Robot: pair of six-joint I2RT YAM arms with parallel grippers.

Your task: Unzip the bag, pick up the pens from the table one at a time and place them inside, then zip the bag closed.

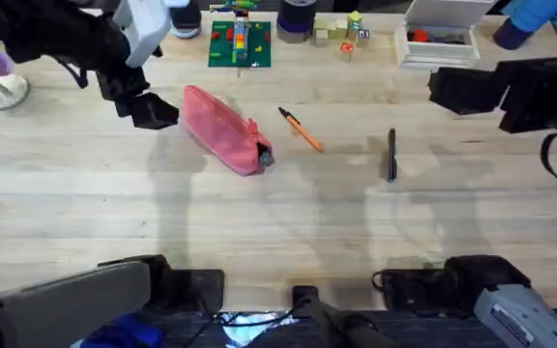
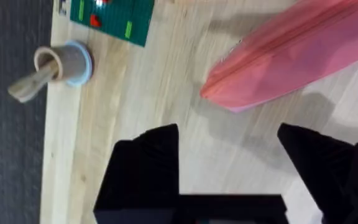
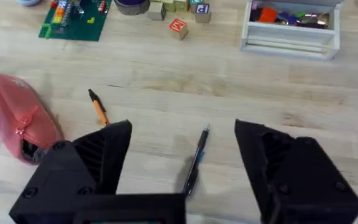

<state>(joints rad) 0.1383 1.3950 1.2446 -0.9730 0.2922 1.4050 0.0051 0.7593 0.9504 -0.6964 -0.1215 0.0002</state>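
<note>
You're just starting: bag [image 1: 222, 130] lying zipped mid-table, orange pen [image 1: 301, 129] and dark pen [image 1: 392, 154] waiting at its 3 o'clock. Left gripper [image 2: 229, 162] and right gripper [image 3: 182, 162] both hanging open, holding nothing.

The pink bag [image 1: 220, 130] is lying slantwise on the light wooden table [image 1: 278, 213] with its grey-blue end [image 1: 263, 155] toward the near side, while the orange pen [image 1: 301, 130] is lying just beside it and the dark pen [image 1: 392, 155] is resting well apart.
</note>
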